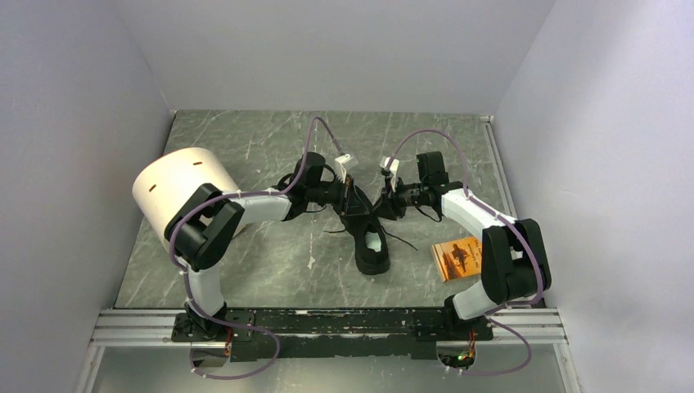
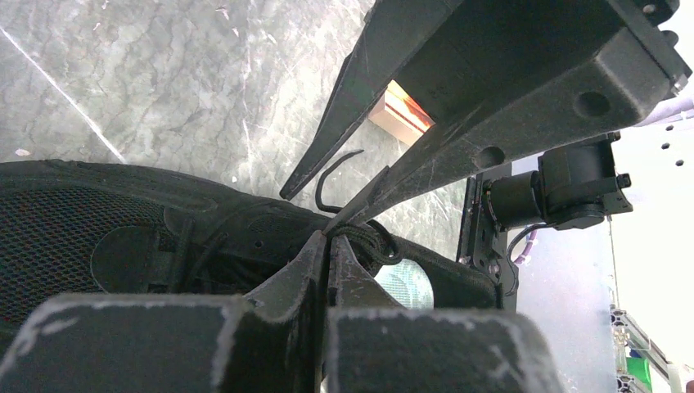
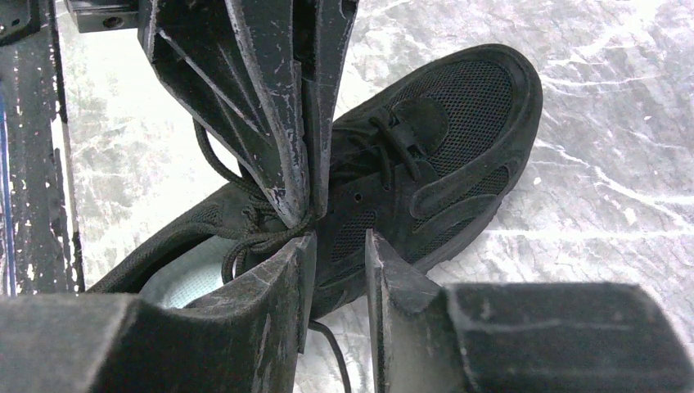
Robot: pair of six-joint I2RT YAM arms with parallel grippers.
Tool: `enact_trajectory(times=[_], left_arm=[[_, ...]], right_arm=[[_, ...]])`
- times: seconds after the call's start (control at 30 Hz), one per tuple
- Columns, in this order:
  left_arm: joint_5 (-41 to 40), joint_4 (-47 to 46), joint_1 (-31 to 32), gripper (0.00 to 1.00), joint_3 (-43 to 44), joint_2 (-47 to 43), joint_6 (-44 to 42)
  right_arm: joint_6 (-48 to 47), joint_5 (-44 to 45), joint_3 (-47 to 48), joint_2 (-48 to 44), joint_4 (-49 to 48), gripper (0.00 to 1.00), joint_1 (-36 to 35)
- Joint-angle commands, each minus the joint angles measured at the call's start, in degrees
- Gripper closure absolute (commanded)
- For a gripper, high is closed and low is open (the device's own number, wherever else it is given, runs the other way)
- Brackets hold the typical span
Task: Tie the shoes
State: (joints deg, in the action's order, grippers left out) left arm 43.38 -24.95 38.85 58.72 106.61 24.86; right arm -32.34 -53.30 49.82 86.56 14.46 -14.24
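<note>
The black low-top shoe [image 1: 372, 264] [image 2: 82, 221] [image 3: 458, 115] lies mid-table with its pale insole showing. Both grippers meet over its tongue. My left gripper [image 1: 355, 199] [image 2: 329, 237] [image 3: 301, 219] is shut, its tips pinching a bunch of the thin black lace [image 2: 370, 240] [image 3: 260, 239] by the shoe's opening. My right gripper [image 1: 383, 203] [image 3: 340, 242] [image 2: 311, 211] is open, with a narrow gap and only loose lace between its fingers. One of its fingertips [image 3: 304, 246] rests against the same lace bunch. A loose lace end [image 2: 327, 176] curls between its fingers.
An orange booklet [image 1: 457, 255] [image 2: 398, 105] lies right of the shoe, by the right arm. A large white cylinder [image 1: 176, 192] stands at the left behind the left arm. Loose lace ends [image 1: 401, 241] trail on the grey marbled table [image 1: 270, 147]. Pale walls enclose three sides.
</note>
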Motion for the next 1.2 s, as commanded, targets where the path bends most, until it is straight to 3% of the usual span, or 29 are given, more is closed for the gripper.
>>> enact_trajectory(times=[0.0, 0.73, 0.83, 0.9, 0.93, 1.17], left_arm=[[-0.5, -0.9, 0.1, 0.95, 2.1, 0.8, -1.6], [2.5, -3.8, -0.3, 0.95, 1.0, 1.1, 0.4], [2.6, -4.0, -0.3, 0.95, 0.6, 0.8, 0.5], [2.4, -3.6, -0.3, 0.95, 0.4, 0.4, 0.1], [2.2, -2.9, -0.3, 0.95, 0.3, 0.0, -0.4], [0.9, 4.1, -1.9, 0.93, -0.9, -4.1, -5.0]], right_arm=[[-1.6, -4.3, -1.1, -0.1, -1.2, 0.67, 0.0], [2.6, -7.5, -3.8, -0.4, -7.2, 0.63, -1.8], [2.9, -7.1, -3.8, -0.3, -7.8, 0.75, -1.8], [3.3, -6.1, -3.9, -0.6, -8.1, 0.96, -1.8], [3.5, -5.6, -4.0, -0.9, -8.4, 1.0, -1.7], [2.3, -2.5, -5.6, -3.7, -7.7, 1.0, -1.7]])
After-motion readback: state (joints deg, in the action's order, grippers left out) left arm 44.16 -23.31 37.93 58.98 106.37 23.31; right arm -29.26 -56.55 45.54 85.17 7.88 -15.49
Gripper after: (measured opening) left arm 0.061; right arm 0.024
